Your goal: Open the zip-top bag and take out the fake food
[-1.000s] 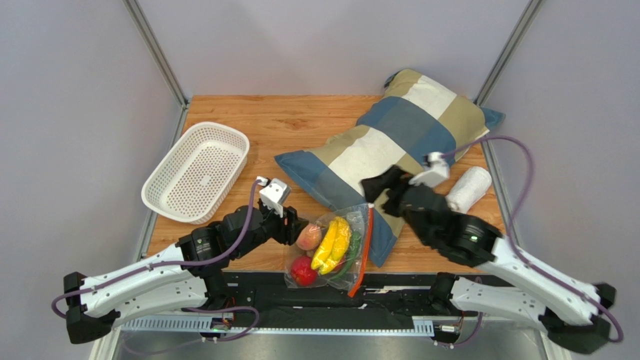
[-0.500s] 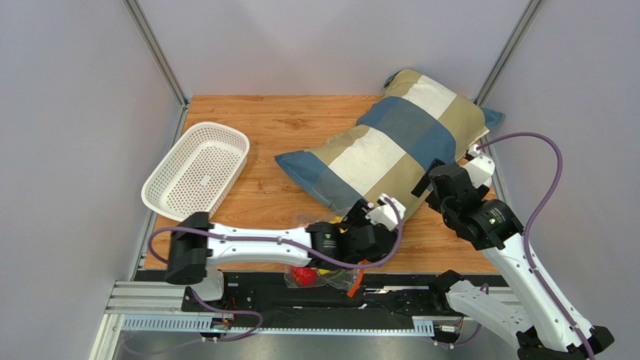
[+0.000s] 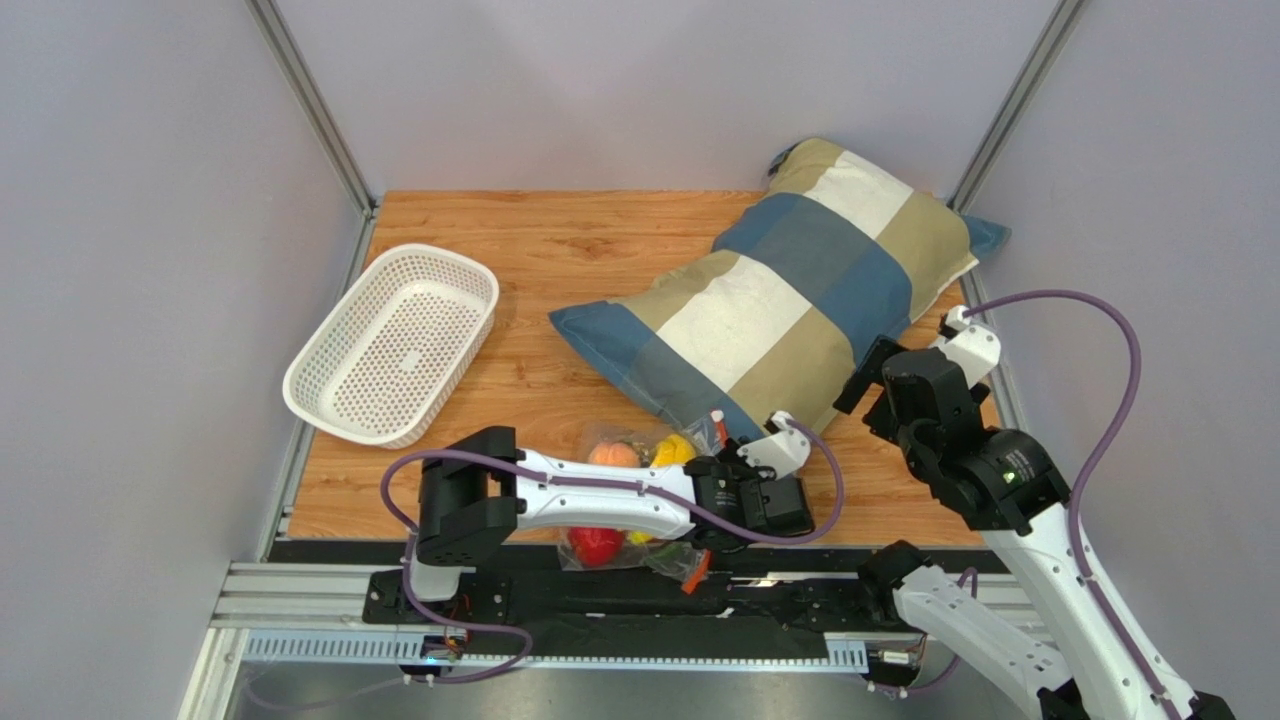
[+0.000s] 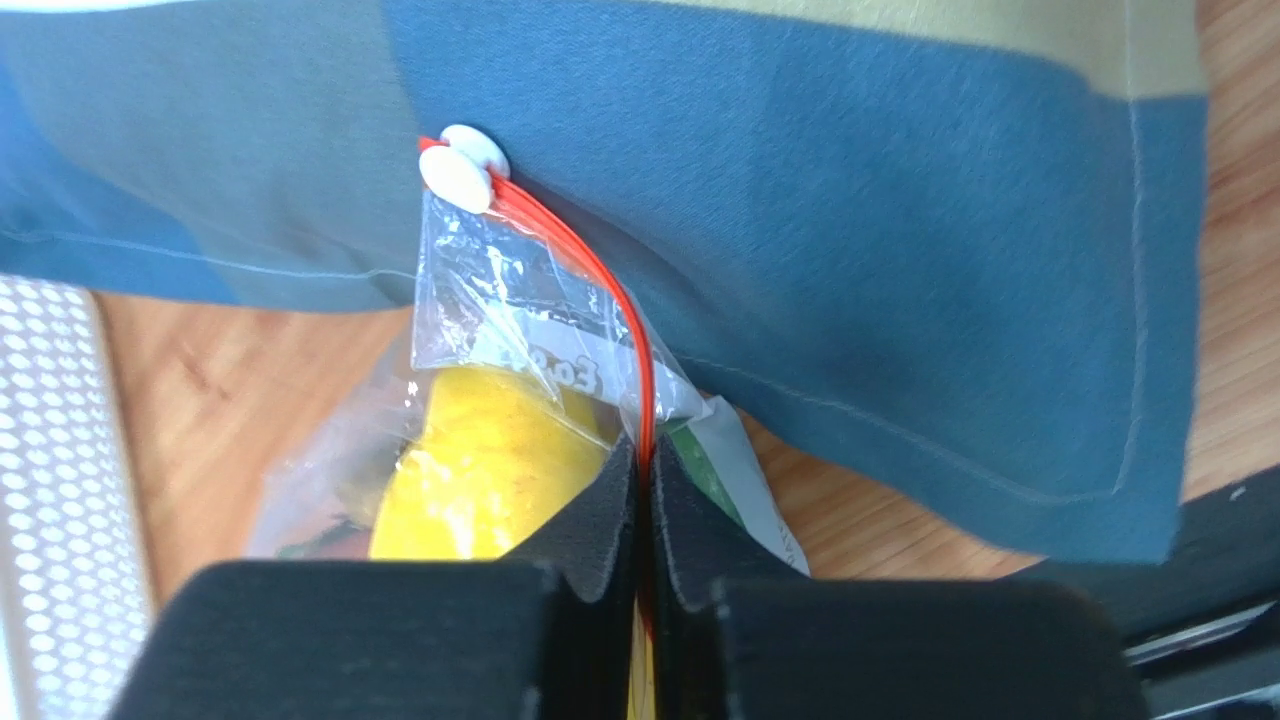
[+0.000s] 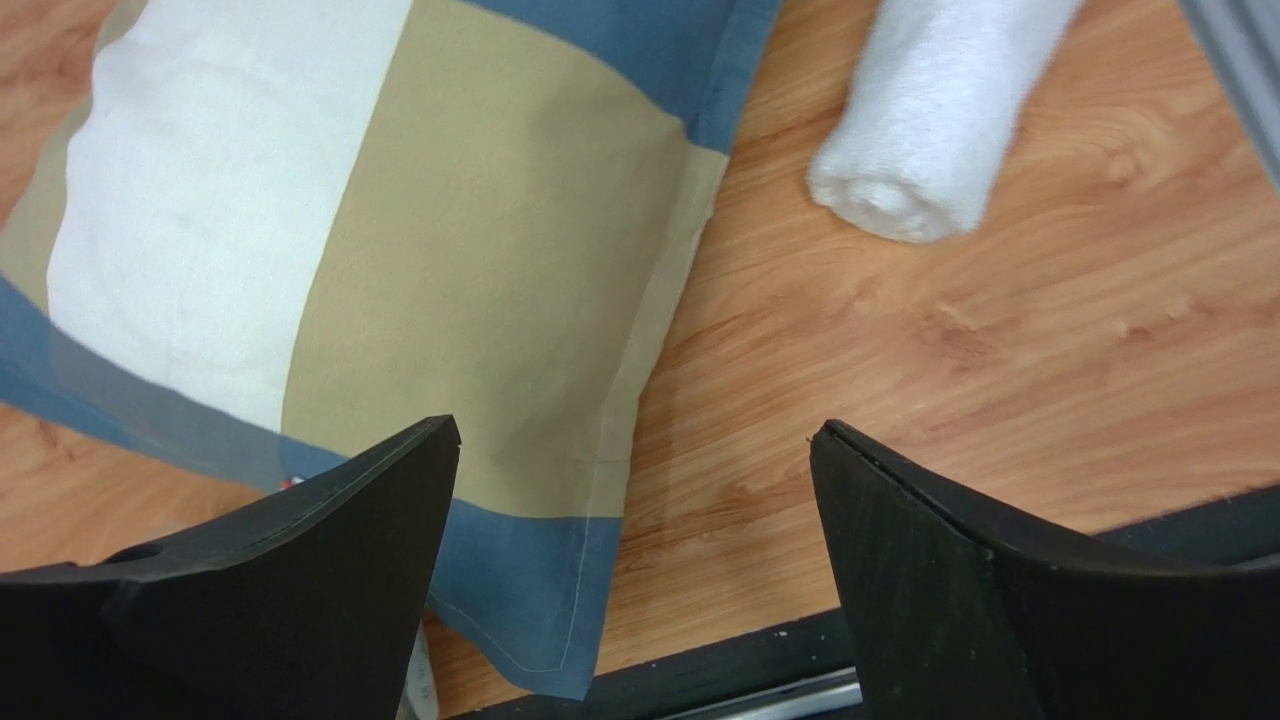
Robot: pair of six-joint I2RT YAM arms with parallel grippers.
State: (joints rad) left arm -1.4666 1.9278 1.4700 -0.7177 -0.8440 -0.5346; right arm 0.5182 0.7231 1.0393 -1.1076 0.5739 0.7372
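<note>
The zip-top bag [image 3: 661,558] lies at the table's near edge, partly under my left arm. In the left wrist view its clear plastic [image 4: 496,300] and orange-red zipper strip [image 4: 601,270] run up to a white slider [image 4: 463,162] against the pillow. My left gripper [image 4: 643,468] is shut on that zipper strip. The fake food is inside the bag: a yellow banana [image 4: 481,473], a peach [image 3: 612,453], a red apple [image 3: 597,545] and a green piece [image 4: 700,458]. My right gripper [image 5: 631,450] is open and empty above the pillow's corner, apart from the bag.
A patchwork pillow [image 3: 781,293] lies across the back right, its blue corner [image 4: 902,225] touching the bag's mouth. A white rolled towel [image 5: 932,120] lies right of the pillow. A white mesh basket [image 3: 394,342] stands at the left.
My left arm swept right across the bag and its jaws closed on the zipper strip. My right arm drew back to the right, away from the bag, still open.
</note>
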